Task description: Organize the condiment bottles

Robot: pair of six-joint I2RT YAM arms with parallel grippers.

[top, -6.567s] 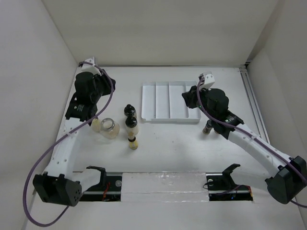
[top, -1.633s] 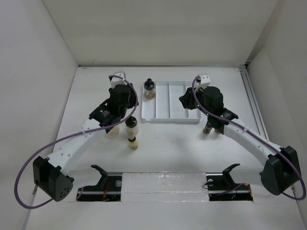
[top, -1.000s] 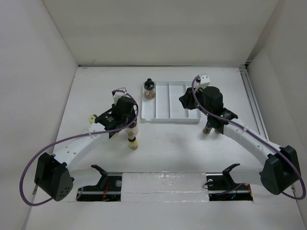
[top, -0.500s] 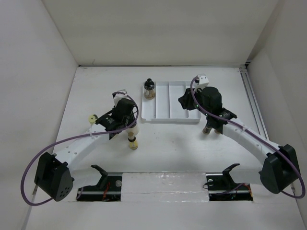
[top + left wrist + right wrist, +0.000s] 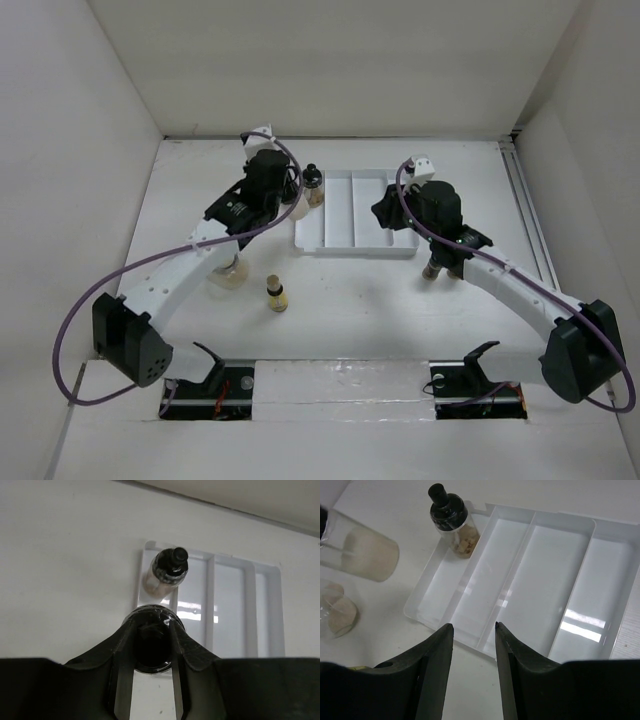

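The left gripper [image 5: 152, 632] is pressed onto the black cap of a pale-filled bottle [image 5: 367, 552], one finger on each side, the glass body hanging below the fingers. Straight ahead of this hand, a little apart, a second black-capped bottle [image 5: 170, 569] stands upright at the far end of the nearest compartment of the white tray [image 5: 352, 215]. The held bottle sits at that tray's outer edge, on the hand's near side of the wall. The other three compartments lie further to the hand's right.

Behind the left hand, back along its arm, a wide clear jar [image 5: 230, 274] shows partly under the forearm, and a small yellowish bottle [image 5: 276, 292] stands just beside it on the table [image 5: 340, 300].

The right gripper [image 5: 473, 626] hovers with its fingers spread and nothing between them, over the tray's near edge. Behind it, close against its arm, stands a dark brown bottle [image 5: 433, 268].
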